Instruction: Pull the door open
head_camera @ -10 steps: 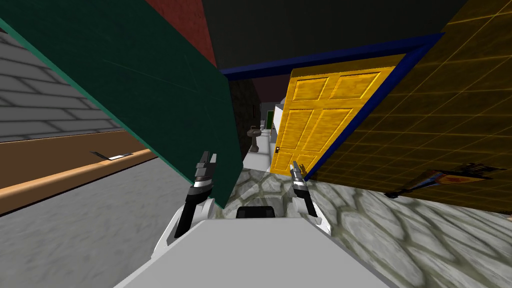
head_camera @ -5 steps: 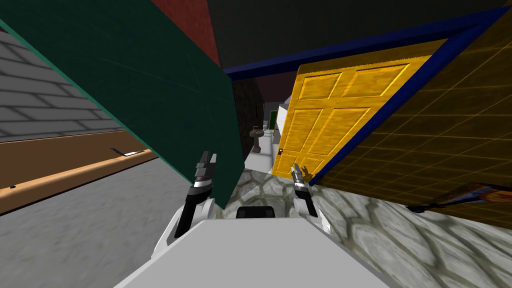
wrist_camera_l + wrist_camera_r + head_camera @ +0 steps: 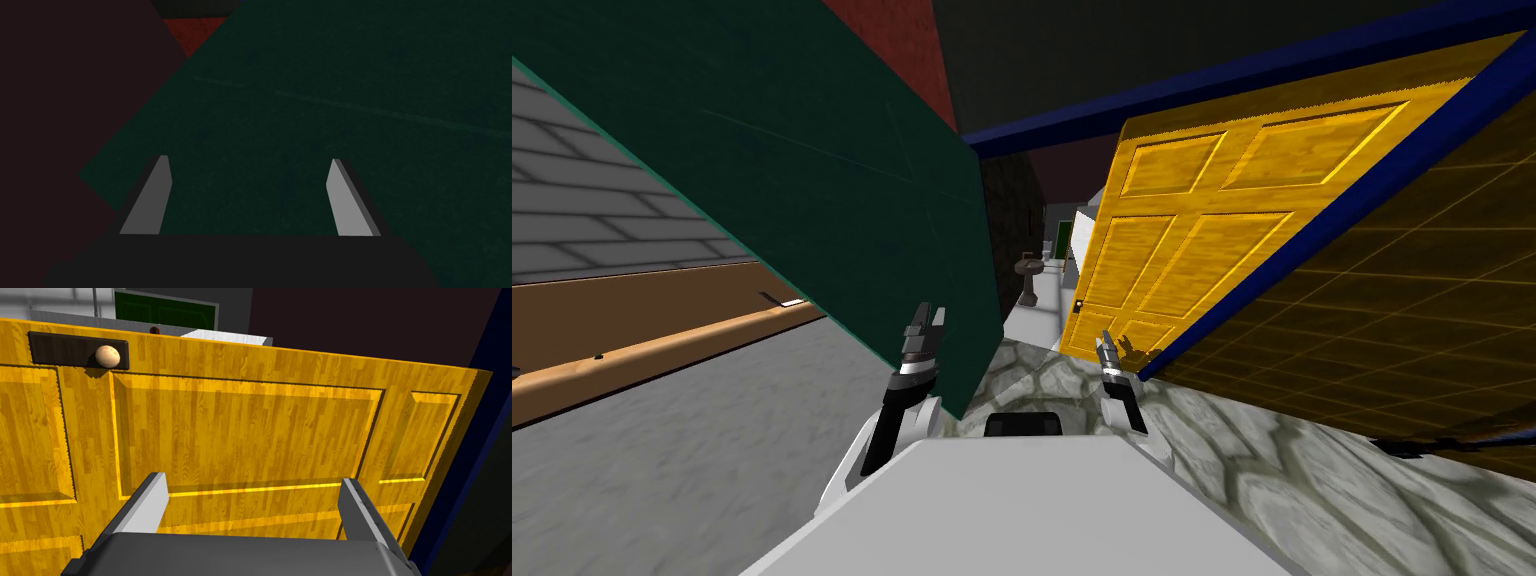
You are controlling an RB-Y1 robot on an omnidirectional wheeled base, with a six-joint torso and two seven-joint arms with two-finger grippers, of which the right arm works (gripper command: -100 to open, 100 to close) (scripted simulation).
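Note:
A yellow panelled door (image 3: pixel 1212 230) hangs in a blue frame (image 3: pixel 1282 255) and stands partly open, hinged on the right. Its round pale knob (image 3: pixel 107 356) sits on a dark plate near the free edge, also small in the head view as the knob (image 3: pixel 1078 305). My right gripper (image 3: pixel 252 479) is open and faces the door's middle panels a short way off, with the knob off to one side and nothing between its fingers. In the head view the right gripper (image 3: pixel 1109 347) is just before the door's bottom corner. My left gripper (image 3: pixel 249 160) is open, close to a dark green wall (image 3: pixel 812 180).
Through the gap beside the door, a pedestal sink (image 3: pixel 1028 275) stands in a lighter room. The green wall closes in my left side; a yellow tiled wall (image 3: pixel 1392 330) runs along the right. Stone paving (image 3: pixel 1272 470) covers the floor ahead.
My whole view has shifted: I have moved nearer the doorway, so the door looks larger and sits further right. My left gripper keeps the same pose before my chest; the right one has moved slightly back and to the right.

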